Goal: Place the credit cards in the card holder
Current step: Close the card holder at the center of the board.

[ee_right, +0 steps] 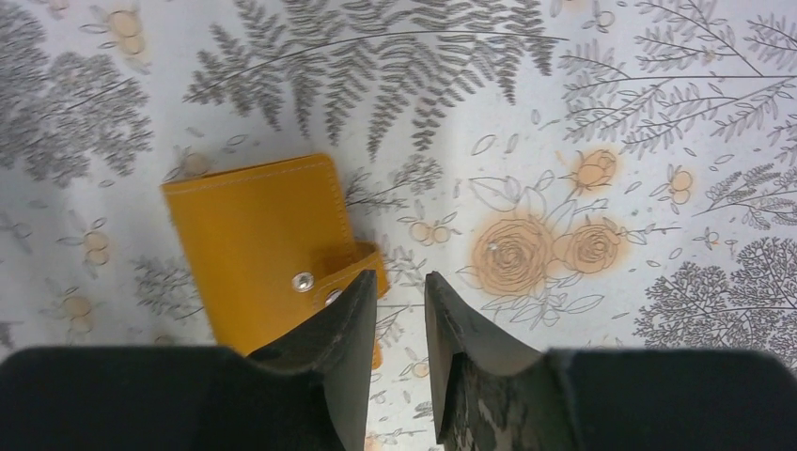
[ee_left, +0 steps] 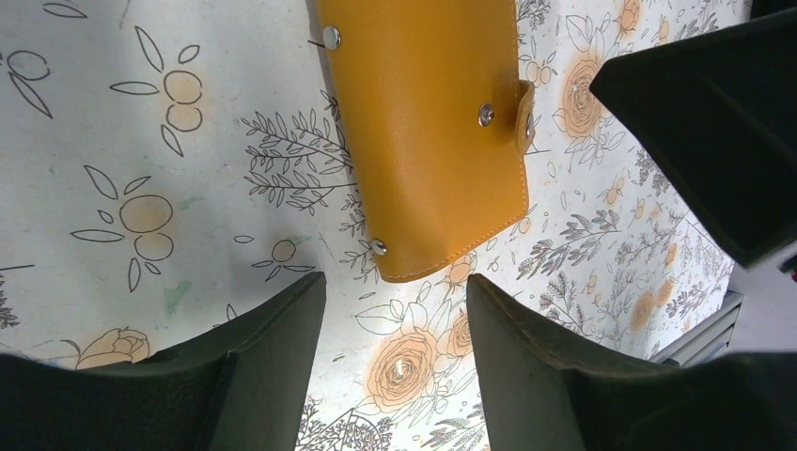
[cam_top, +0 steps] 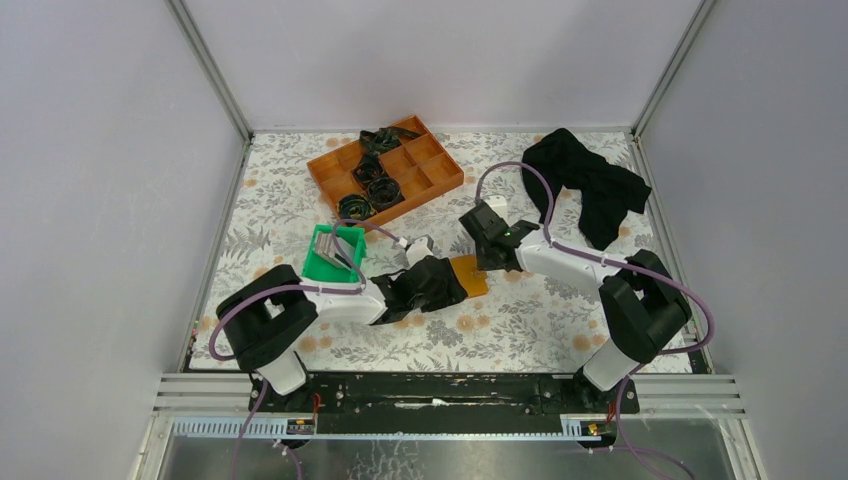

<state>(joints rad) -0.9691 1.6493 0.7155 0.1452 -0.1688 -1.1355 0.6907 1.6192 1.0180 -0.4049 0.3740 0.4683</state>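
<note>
The holder (ee_left: 428, 132) lies folded shut on the desk (cam_top: 520, 320), midway between the 2 arms, so that either can reach it. Its tab (ee_right: 362, 263) curls round the edge, but the stud (ee_right: 303, 280) on the face is bare, so the snap looks undone. That would suit opening it next.

The left hand (ee_left: 395, 287) hovers just short of the holder's near corner. Its fingers are spread wide with nothing between them, and it seems placed to pin or lift the cover. The right hand (ee_right: 399, 282) sits low beside the tab edge, its fingers a little apart and empty, with only desk showing in the gap. The 2 hands face each other across the holder, close together. I judge the main risk to be the hands bumping, or nudging the light holder away.

The cards (cam_top: 345, 248) appear to be the grey flat pieces leaning in the green bin (cam_top: 318, 265), just left of the left hand and apart from the holder. None is in the holder or in a hand, so the task is barely begun.

Farther back is an orange tray (cam_top: 330, 170) with black coils (cam_top: 380, 188) in some compartments. A black cloth (cam_top: 585, 185) lies at the far right. Both are well away from the work. Nothing lies between bin and holder except the left arm itself.
</note>
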